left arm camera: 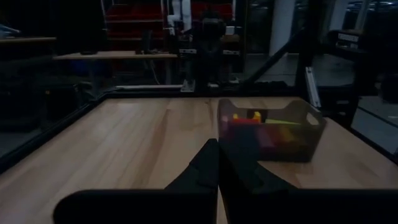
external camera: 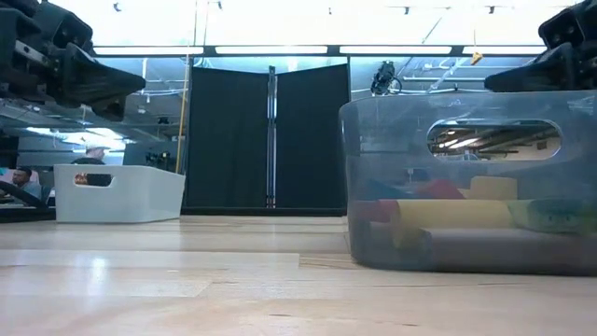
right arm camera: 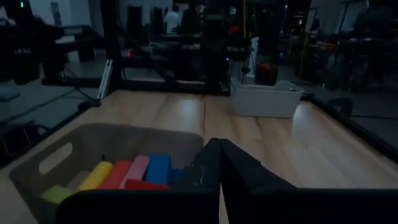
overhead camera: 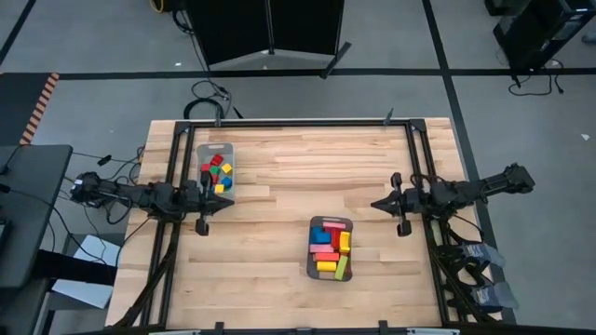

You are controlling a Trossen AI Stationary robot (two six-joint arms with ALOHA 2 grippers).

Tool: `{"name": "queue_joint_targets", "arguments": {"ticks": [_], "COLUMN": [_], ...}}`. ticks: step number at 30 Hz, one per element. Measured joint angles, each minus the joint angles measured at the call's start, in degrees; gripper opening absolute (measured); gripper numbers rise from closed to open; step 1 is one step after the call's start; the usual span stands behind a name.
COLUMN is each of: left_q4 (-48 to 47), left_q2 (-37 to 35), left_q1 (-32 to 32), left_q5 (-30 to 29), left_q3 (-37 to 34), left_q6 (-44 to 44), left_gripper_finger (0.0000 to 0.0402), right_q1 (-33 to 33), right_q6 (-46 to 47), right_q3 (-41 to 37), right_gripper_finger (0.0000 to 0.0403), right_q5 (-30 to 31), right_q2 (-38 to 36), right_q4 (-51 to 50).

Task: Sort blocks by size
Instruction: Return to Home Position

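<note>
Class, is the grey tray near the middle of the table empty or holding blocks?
Holding blocks: from above, the tray is crowded with them, pink, red, yellow, blue and green.

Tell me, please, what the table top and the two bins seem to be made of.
Table top: wood, probably varnished; joined pale strips with grain and a soft shine. Nearer bin in the low view: likely translucent grey plastic; coloured blocks show through its wall. Farther bin: likely opaque whitish plastic, moulded handle slot.
</note>
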Motion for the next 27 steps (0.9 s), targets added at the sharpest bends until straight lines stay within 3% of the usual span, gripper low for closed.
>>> {"name": "queue_joint_targets", "arguments": {"ticks": [9, 27], "left_q4": [0.56, 2.4], "left_q2": [0.01, 0.01], "left_q1": [0.02, 0.02], "left_q5": [-0.13, -0.29], "left_q3": [-0.02, -0.02], "left_q6": [-0.07, -0.11], "left_gripper_finger": [0.0011, 0.0012], "right_q1": [0.0, 0.0], "right_q6": [-2.04, -2.14], "right_q3": [0.0, 0.0], "right_gripper_finger": [0.0043, 0.0042], "right_q5": [-0.05, -0.05], "right_q2": [1.8, 1.8], "right_q4": [0.04, 0.07]}}
